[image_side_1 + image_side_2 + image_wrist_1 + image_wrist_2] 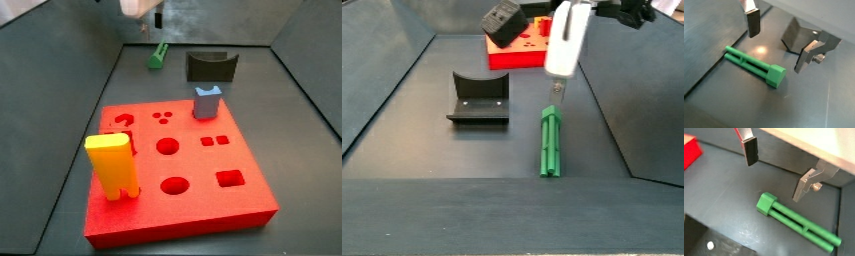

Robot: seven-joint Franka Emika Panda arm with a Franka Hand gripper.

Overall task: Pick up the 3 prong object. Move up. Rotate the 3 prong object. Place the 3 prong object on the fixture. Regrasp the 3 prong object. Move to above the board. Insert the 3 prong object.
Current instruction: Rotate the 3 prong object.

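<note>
The 3 prong object point(754, 65) is a slim green bar lying flat on the dark floor; it also shows in the other wrist view point(797, 221) and in both side views point(159, 54) point(549, 140). My gripper point(776, 52) point(774, 181) is open and empty, hovering above the bar's blocky end without touching it. In a side view the gripper point(556, 92) hangs just over the bar's far end. The fixture point(478, 98) point(210, 66) point(807, 36) stands beside the bar. The red board point(181, 165) point(520, 52) point(689, 150) lies farther off.
A tall yellow block point(111, 165) and a grey-blue block point(206, 102) stand in the board. Sloping bin walls point(389, 85) enclose the floor on all sides.
</note>
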